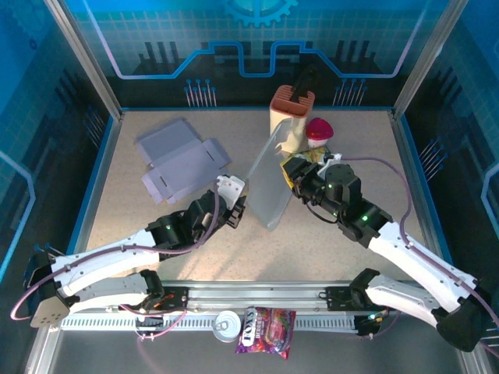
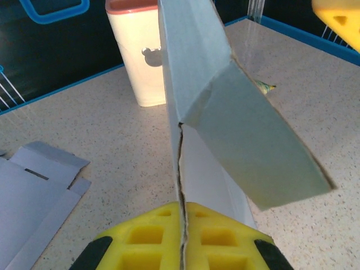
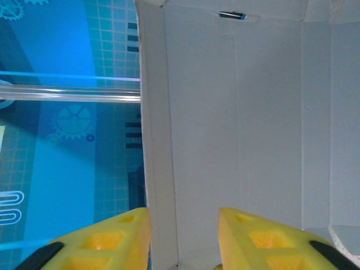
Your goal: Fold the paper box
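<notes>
Early-to-mid fold, I'd say. The paper box (image 1: 269, 183) stands on edge mid-workspace between both arms; whether its low end touches the table (image 1: 312, 257) I can't tell. One end flap (image 2: 253, 146) is bent over at an angle. The other panels look flat, with no closed corners or tucked tabs visible. Left gripper (image 2: 183, 209) is clenched on the box's lower edge, the sheet running edge-on between the yellow fingers. Right gripper (image 3: 184, 216) has its fingers spread with a creased side strip in the gap, so it looks released (bracing rather than pinching, my read). Left to do: raise walls, tuck flaps, lock. For room, the white canister (image 1: 290, 117) sits just behind the box's top edge, so it's tight there. A second flat blank (image 1: 181, 160) lies near on the left, apart from the held one. The near side of the table is open, probably the best direction to swing panels.
</notes>
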Controlling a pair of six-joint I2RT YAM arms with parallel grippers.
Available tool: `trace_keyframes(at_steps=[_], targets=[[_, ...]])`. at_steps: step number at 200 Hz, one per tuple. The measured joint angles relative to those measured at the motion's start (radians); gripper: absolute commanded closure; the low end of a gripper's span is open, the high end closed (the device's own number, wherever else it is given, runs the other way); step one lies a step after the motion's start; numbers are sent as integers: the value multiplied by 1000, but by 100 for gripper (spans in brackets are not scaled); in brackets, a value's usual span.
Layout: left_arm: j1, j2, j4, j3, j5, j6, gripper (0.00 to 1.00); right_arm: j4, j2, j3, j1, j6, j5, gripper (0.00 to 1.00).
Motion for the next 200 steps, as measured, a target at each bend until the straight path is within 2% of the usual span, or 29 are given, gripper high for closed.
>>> trace_keyframes(at_steps=[23, 75, 107, 177, 200], targets=[[0, 2, -10, 2, 9, 0, 100, -5, 18, 11, 9, -14, 0, 48], [0, 2, -12, 2, 23, 1, 100, -42, 93, 143, 31, -29, -11, 48], [0, 2, -22, 6, 33, 1, 100, -62, 138, 147, 30, -29, -11, 52], [0, 2, -24, 7, 37, 4, 100, -82, 168, 147, 9, -27, -14, 69], [0, 2, -23, 7, 40, 4, 100, -78, 177, 147, -2, -24, -22, 71]])
